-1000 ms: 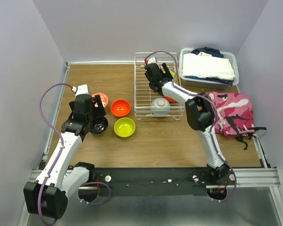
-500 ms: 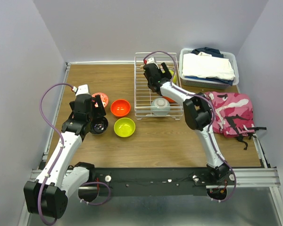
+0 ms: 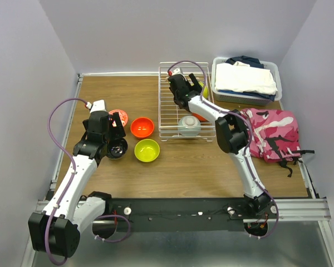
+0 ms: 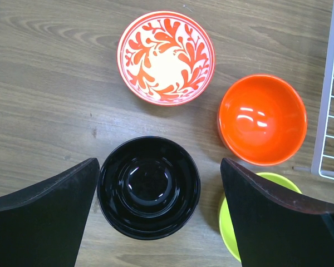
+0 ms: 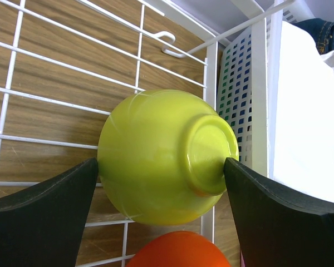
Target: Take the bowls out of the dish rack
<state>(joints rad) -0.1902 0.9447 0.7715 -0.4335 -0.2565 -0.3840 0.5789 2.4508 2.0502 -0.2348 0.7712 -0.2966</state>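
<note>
The white wire dish rack (image 3: 168, 111) stands at the back middle of the table. It holds a lime-green bowl (image 5: 164, 161) lying on its side, an orange bowl (image 5: 181, 250) and a pale blue bowl (image 3: 188, 125). My right gripper (image 5: 160, 162) is open, with its fingertips on either side of the lime-green bowl. On the table stand a white-and-red bowl (image 4: 166, 57), an orange bowl (image 4: 261, 118), a lime-green bowl (image 3: 147, 150) and a dark bowl (image 4: 149, 187). My left gripper (image 4: 158, 164) hangs open over the dark bowl, which rests on the wood.
A grey bin of folded clothes (image 3: 246, 80) stands right of the rack, its perforated wall (image 5: 234, 89) close to my right fingers. A pink camouflage bag (image 3: 273, 133) lies at the right edge. The rack's corner (image 4: 331, 111) is near the table's orange bowl.
The right gripper has crept a little to the left and its jaws have widened slightly. The left arm and the bowls on the table have not moved.
</note>
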